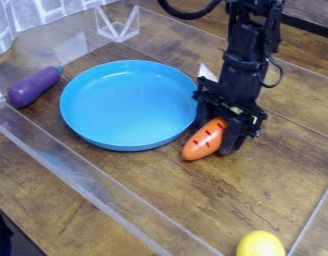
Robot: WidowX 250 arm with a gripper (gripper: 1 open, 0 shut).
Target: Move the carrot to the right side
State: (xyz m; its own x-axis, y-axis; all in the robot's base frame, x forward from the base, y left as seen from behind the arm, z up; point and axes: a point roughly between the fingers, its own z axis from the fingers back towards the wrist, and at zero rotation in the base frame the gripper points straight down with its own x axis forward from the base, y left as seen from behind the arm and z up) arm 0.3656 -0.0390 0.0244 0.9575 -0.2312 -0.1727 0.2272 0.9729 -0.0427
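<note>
Closing down from straight above, my gripper had its black fingers drawn in tight against the upper end of the carrot, pinching it across its width. I took it at that end because the rest of it pointed away from me, down and toward the camera, with the orange body lying on the wooden table and its side just beside the rim of the blue plate. A downward approach suited a small tapered thing lying flat: the fingers could straddle it without nudging the plate. Whether the green top was inside my grip I could not tell; my fingers hid that end.

The carrot had not left the table, so I judged the move to the right as only started, with grasp made and lift to follow. The taper was the risk, since a smooth cone can squirt out of a tight pinch.

Farther out, the purple eggplant lay well apart beyond the plate's far left side, and a yellow fruit sat near the bottom edge, near the right-hand ground I would need.
</note>
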